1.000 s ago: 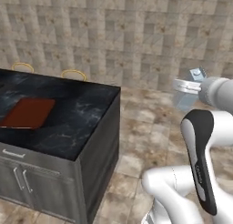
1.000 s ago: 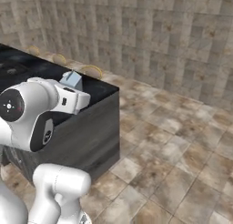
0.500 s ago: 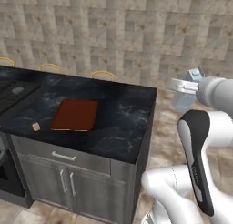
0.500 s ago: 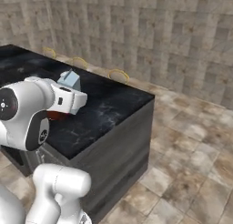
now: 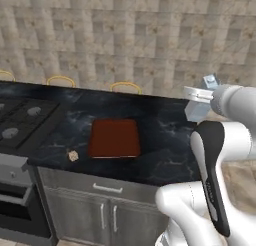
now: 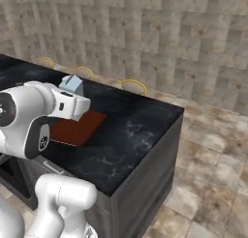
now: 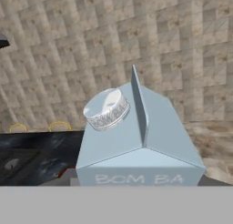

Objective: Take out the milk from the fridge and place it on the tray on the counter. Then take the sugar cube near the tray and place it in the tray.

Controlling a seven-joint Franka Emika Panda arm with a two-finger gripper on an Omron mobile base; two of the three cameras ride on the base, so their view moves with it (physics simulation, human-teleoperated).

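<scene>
My gripper (image 5: 199, 96) is shut on the milk (image 5: 196, 111), a pale blue-grey carton with a gabled top and a white cap. I hold it in the air in front of the black counter (image 5: 165, 140). In the hand view the milk (image 7: 141, 141) sits right in front of the camera, cap towards me. From the right base view the milk (image 6: 72, 83) pokes up above my gripper (image 6: 71, 94). The reddish-brown tray (image 5: 114, 138) lies flat on the counter (image 6: 131, 130), left of the carton. The tan sugar cube (image 5: 73, 155) rests just left of the tray (image 6: 75, 128). The fridge is out of view.
A black gas stovetop (image 5: 20, 120) is set into the counter's left part, with an oven front below it. Yellow chair backs (image 5: 125, 85) rise behind the counter's far edge. Grey cabinet doors (image 5: 107, 215) face me. The counter ends at the right over tiled floor (image 6: 213, 184).
The whole picture has shifted: the base has driven along the counter, so tray, sugar cube and stovetop now lie in front of me. The arm still holds the carton in the same pose.
</scene>
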